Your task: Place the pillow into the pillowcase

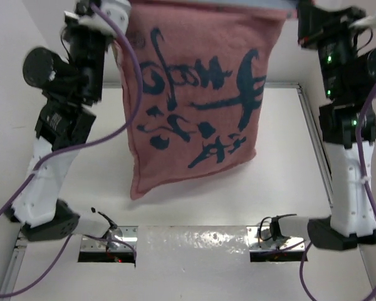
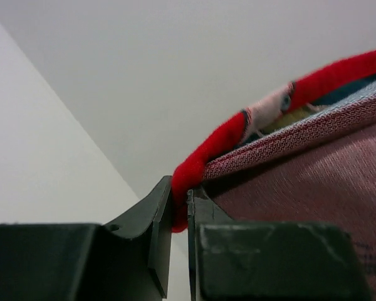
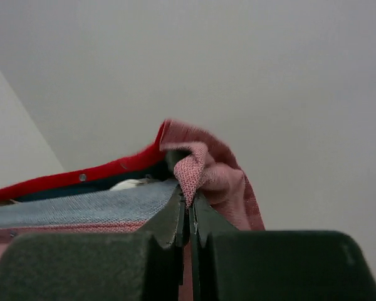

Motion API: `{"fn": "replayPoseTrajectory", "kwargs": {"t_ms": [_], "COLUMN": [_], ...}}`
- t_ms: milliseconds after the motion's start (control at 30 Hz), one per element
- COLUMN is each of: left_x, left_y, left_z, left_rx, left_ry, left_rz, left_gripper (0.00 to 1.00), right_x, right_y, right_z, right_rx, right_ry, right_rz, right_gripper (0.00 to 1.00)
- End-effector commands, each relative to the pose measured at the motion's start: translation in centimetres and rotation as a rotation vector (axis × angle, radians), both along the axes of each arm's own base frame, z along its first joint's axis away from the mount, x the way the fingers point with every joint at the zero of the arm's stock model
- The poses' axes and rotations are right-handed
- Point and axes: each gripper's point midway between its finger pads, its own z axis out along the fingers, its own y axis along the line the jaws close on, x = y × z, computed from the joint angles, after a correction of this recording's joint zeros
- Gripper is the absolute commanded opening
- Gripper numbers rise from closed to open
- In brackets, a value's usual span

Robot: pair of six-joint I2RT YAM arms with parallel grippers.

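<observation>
Pillowcase (image 1: 194,106) edge is what both pairs of fingers have. The left gripper (image 2: 180,210) is clamped on the rolled red hem (image 2: 219,147) at one top corner. The right gripper (image 3: 189,204) is closed tight on a bunched fold of pinkish cloth at the other top corner.

Out from those two pinches the pillowcase hangs full length above the table (image 1: 282,188). Its lowest corner is over the table's left half and seems clear of the surface. The mouth is uppermost, between the grippers.

From the right wrist a pale scrap shows inside the mouth (probably part of the cloth (image 3: 128,184), though too little shows to be sure). The hanging body also looks flat rather than plump. So I judge that the case is still empty, and that the step in hand is holding it up to spread it out.

The next move would be to let go of it in the air and grip it again. Both arms would need to move together until then, since each grip is only a thin bite of cloth that a sideways tug could pull free.

No brand or label shows. Dark teal marks (image 1: 200,88) sprawl across the cloth like brush strokes, and look like written characters seen in reverse.
</observation>
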Motion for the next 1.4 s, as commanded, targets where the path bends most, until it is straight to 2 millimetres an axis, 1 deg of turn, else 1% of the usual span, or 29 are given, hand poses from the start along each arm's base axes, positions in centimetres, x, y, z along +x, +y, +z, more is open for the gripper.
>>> {"fn": "replayPoseTrajectory", "kwargs": {"t_ms": [0,33,67,133,167,200,233,267,300,367,433,533,567,600,633,667,700,800,833,900,933,967,1000,1033,1067,1167,1233,1333,1367], "left_x": [-2.8,-1.6,1.0,2.7,3.8,4.7,4.8,7.7,4.9,3.3,1.7,-0.4,-1.6,-2.6,-4.7,-4.6,-5.4,-5.8,-5.7,-5.3,-5.3,-5.5,-5.9,-6.7,-6.9,-7.6,-7.7,-7.0,-6.6], "left_y": [6.0,5.9,5.2,9.0,10.3,13.9,15.9,15.5,20.8,23.5,23.3,18.7,15.8,14.4,12.6,10.8,10.1,8.5,7.9,5.6,4.9,4.1,3.7,3.5,3.9,6.3,7.6,7.1,6.9], "left_z": [-3.0,-4.1,-5.9,-5.2,-4.9,-2.8,-1.7,-2.4,-0.1,1.1,2.2,4.2,4.6,4.5,4.7,4.1,4.0,2.1,0.3,-3.2,-6.9,-8.9,-11.8,-13.8,-14.7,-14.1,-12.8,-13.7,-14.4], "left_rx": [-0.12,-0.097,-0.054,-0.089,-0.1,-0.145,-0.165,-0.164,-0.166,-0.173,-0.189,-0.151,-0.076,-0.073,-0.047,-0.03,-0.034,-0.056,-0.051,0.07,0.076,0.123,0.119,0.122,0.095,-0.043,-0.101,-0.139,-0.154], "left_ry": [0.047,0.095,0.163,0.148,0.148,0.091,0.057,0.075,-0.021,-0.122,-0.184,-0.196,-0.189,-0.184,-0.186,-0.153,-0.14,-0.041,0.038,0.169,0.288,0.344,0.442,0.491,0.518,0.484,0.429,0.46,0.486], "left_rz": [0.167,0.186,0.22,0.325,0.365,0.454,0.495,0.494,0.614,0.646,0.588,0.321,0.187,0.112,0.04,-0.057,-0.091,-0.176,-0.203,-0.301,-0.336,-0.376,-0.4,-0.409,-0.386,-0.247,-0.181,-0.221,-0.237], "left_gripper": [0.0,0.0,0.0,0.0,0.0,0.0,0.0,0.0,0.0,0.0,0.0,0.0,0.0,0.0,0.0,0.0,0.0,0.0,0.0,0.0,0.24,0.56,0.99,1.0,1.0,1.0,1.0,1.0,1.0], "right_x": [-1.7,0.4,5.0,8.0,13.6,12.7,13.6,17.8,16.2,15.9,14.3,9.9,9.9,4.6,2.7,3.3,-2.1,-3.3,-5.6,-3.8,-5.5,-3.8,-4.6,-7.4,-7.3,-11.2,-13.9,-15.8,-14.8], "right_y": [-3.2,-2.3,-0.8,1.6,2.9,3.8,4.5,6.2,6.1,5.1,4.0,0.7,0.2,-1.3,-1.7,-1.8,-2.2,-1.4,-0.8,0.6,1.8,2.5,3.6,3.9,3.8,0.0,-1.9,-1.4,-0.9], "right_z": [-1.1,-2.5,-5.6,-4.9,-8.6,-3.2,-1.6,-4.0,0.0,0.2,1.6,6.0,5.2,8.2,8.4,5.9,8.0,4.7,4.6,-1.3,-3.0,-9.2,-11.7,-12.7,-17.4,-18.3,-15.5,-15.5,-16.4], "right_rx": [0.106,0.112,0.112,0.19,0.213,0.265,0.294,0.329,0.423,0.489,0.459,0.338,0.309,0.27,0.23,0.164,0.146,0.051,0.024,-0.043,-0.087,-0.131,-0.186,-0.229,-0.285,-0.289,-0.267,-0.296,-0.302], "right_ry": [0.003,0.053,0.14,0.156,0.248,0.136,0.087,0.104,-0.042,-0.112,-0.158,-0.264,-0.237,-0.317,-0.332,-0.284,-0.349,-0.253,-0.257,-0.081,-0.046,0.115,0.158,0.144,0.238,0.27,0.227,0.317,0.38], "right_rz": [-0.116,-0.069,-0.017,0.112,0.135,0.203,0.235,0.253,0.313,0.277,0.205,0.123,0.115,0.076,0.044,-0.001,-0.007,0.003,0.037,0.092,0.16,0.189,0.254,0.278,0.274,0.071,-0.033,0.017,0.048], "right_gripper": [0.0,0.0,0.0,0.0,0.0,0.0,0.0,0.0,0.0,0.0,0.0,0.0,0.0,0.0,0.0,0.0,0.0,0.0,0.0,0.0,0.08,0.33,0.64,0.98,0.99,0.99,0.99,0.99,0.99]}}
